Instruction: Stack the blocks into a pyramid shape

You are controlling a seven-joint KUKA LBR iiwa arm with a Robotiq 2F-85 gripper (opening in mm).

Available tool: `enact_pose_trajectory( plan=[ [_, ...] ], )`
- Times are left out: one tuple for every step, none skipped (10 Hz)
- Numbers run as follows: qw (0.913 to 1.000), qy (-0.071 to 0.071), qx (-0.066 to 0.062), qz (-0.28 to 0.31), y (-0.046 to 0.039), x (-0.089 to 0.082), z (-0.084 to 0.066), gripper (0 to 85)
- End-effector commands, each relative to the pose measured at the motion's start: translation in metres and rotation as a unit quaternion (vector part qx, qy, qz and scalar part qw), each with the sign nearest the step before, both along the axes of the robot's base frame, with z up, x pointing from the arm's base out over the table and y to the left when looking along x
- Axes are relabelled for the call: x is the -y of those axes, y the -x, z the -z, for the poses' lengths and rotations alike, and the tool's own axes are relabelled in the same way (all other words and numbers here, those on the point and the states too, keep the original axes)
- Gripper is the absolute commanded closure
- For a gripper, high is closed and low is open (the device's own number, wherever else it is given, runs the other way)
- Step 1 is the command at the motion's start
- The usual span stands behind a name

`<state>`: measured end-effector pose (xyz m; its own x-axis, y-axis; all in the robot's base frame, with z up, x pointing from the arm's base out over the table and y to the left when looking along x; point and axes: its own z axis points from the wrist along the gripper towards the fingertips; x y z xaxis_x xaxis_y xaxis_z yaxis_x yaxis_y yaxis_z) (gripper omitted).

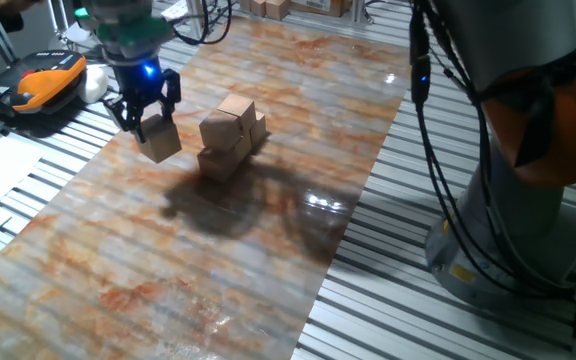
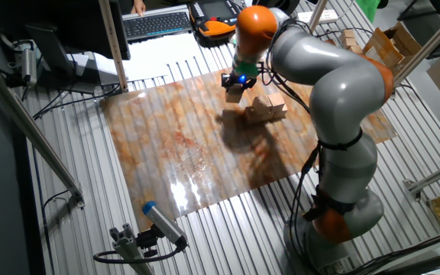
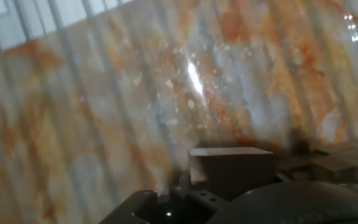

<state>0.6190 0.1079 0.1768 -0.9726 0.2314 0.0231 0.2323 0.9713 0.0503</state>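
Observation:
My gripper (image 1: 150,118) hangs above the marbled board, shut on one tan wooden block (image 1: 159,139) lifted clear of the surface. That held block (image 3: 231,170) fills the lower middle of the hand view, and it shows small under the gripper (image 2: 235,86) in the other fixed view. Just right of it stands a pile of blocks (image 1: 230,138), stacked in steps with two cubes at the top; this pile (image 2: 264,110) sits near the board's middle. The gripper is left of the pile, apart from it. How many blocks the pile holds is hard to tell.
The marbled orange-white board (image 1: 218,250) lies on a slatted metal table (image 1: 448,320). The arm's grey and orange base (image 1: 528,150) stands at the right. An orange-black tool (image 1: 48,80) lies left of the board, cardboard boxes (image 1: 268,8) behind it, and a keyboard (image 2: 157,23) further off.

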Motion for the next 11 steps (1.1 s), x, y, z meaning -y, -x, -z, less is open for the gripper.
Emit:
enact_pose_trajectory(
  plan=[
    [0.9787,0.001,-0.005,-0.205,0.0018,0.000,-0.002,85.0],
    [0.9778,0.008,-0.008,-0.209,0.0038,0.000,-0.004,85.0],
    [0.9765,0.017,-0.010,-0.215,0.0055,0.000,-0.006,85.0],
    [0.9764,0.014,-0.008,-0.216,0.0073,0.003,-0.007,85.0],
    [0.9766,0.015,-0.004,-0.215,0.0083,0.004,-0.010,85.0],
    [0.9764,0.018,-0.001,-0.215,0.0098,0.007,-0.012,85.0],
    [0.9764,0.015,0.004,-0.215,0.0114,0.011,-0.013,85.0],
    [0.9767,0.015,0.011,-0.214,0.0126,0.014,-0.015,85.0],
    [0.9773,0.016,0.014,-0.211,0.0136,0.016,-0.016,85.0],
    [0.9790,0.019,0.015,-0.202,0.0147,0.016,-0.017,85.0],
    [0.9806,0.022,0.017,-0.194,0.0156,0.017,-0.018,85.0]
  ],
)
